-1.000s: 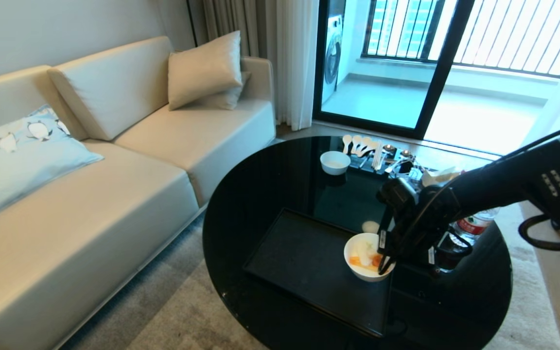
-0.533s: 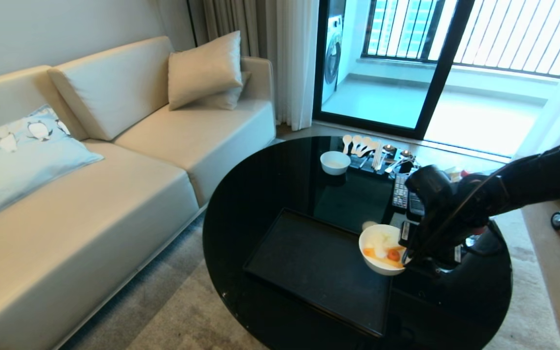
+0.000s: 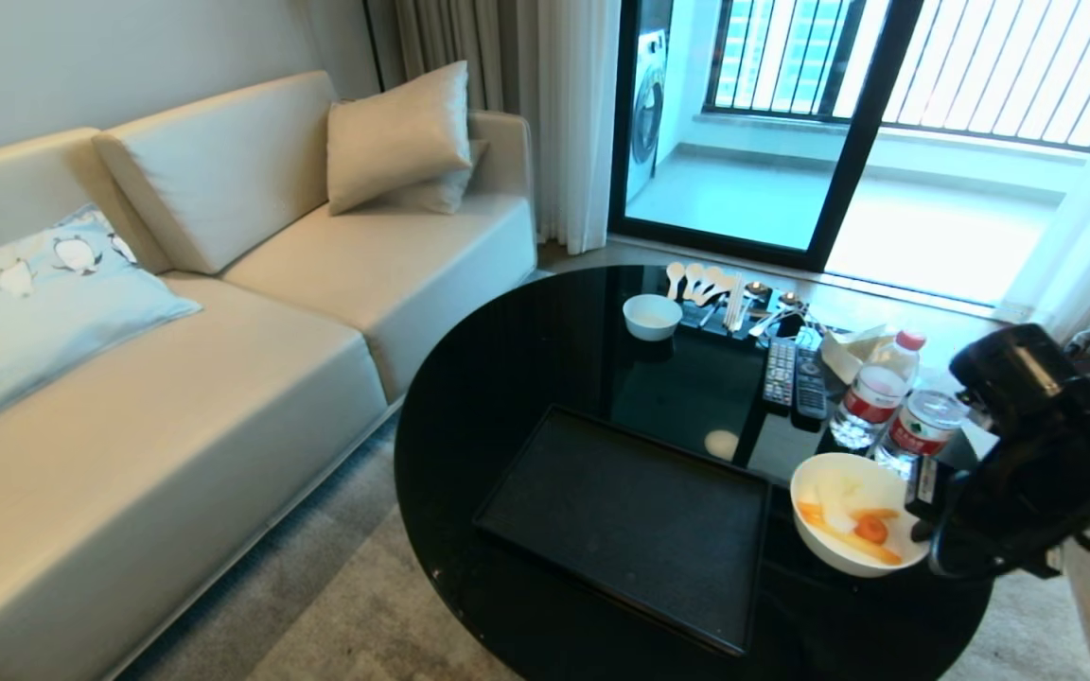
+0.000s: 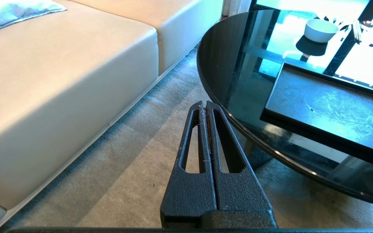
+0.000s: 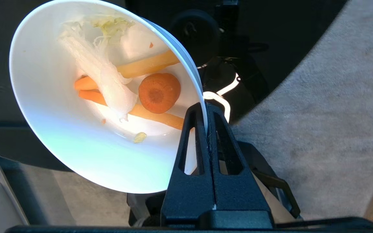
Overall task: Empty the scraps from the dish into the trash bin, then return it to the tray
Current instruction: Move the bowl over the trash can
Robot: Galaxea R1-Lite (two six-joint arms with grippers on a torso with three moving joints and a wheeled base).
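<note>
The dish (image 3: pixel 824 541), a white deep bowl, hangs tilted in the air above the table's right edge, right of the tray (image 3: pixel 621 515). My right gripper (image 3: pixel 922 520) is shut on its rim. In the right wrist view the fingers (image 5: pixel 193 136) pinch the thin wall of the dish (image 5: pixel 70 136). The scraps (image 5: pixel 155 92), carrot slices and strips with pale vegetable pieces, lie inside it. The black tray stands bare. No trash bin is in view. My left gripper (image 4: pixel 203 105) is shut and empty, parked low over the carpet beside the table.
On the round black glass table (image 3: pixel 507 378) stand a smaller white bowl (image 3: pixel 652 315), a cutlery holder with spoons (image 3: pixel 720 288), two remotes (image 3: pixel 794 376) and two water bottles (image 3: pixel 876 392). A beige sofa (image 3: pixel 223 359) stands to the left. Carpet lies around the table.
My right arm has lifted the dish off the tray's right end and carried it rightward to the table's right edge. The bottles and remotes it hid now show.
</note>
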